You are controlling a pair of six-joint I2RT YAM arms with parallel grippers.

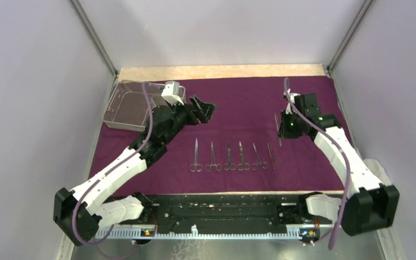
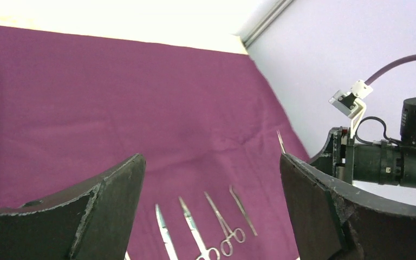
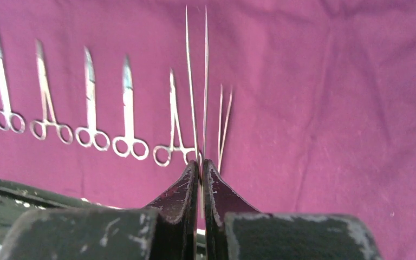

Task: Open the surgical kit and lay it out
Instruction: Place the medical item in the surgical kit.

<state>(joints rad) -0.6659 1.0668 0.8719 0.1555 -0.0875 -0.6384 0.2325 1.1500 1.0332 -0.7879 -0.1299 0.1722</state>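
The dark purple cloth wrap point(image 1: 238, 103) lies spread flat over the table. The silver wire-mesh tray point(image 1: 124, 105) sits on its back left corner. Several steel scissor-like instruments point(image 1: 228, 157) lie in a row on the near middle of the cloth, with a pair of tweezers point(image 3: 223, 124) at the row's right end. My right gripper point(image 3: 201, 165) is shut on a second, longer pair of tweezers point(image 3: 196, 81), held above the cloth just right of the row point(image 1: 277, 129). My left gripper point(image 2: 211, 157) hangs wide open over the cloth near the tray point(image 1: 205, 108), holding nothing.
A bare strip of wooden tabletop point(image 1: 222, 71) shows behind the cloth. Grey walls and metal frame posts point(image 1: 95, 38) close in both sides. The black rail point(image 1: 222, 208) between the arm bases runs along the cloth's near edge.
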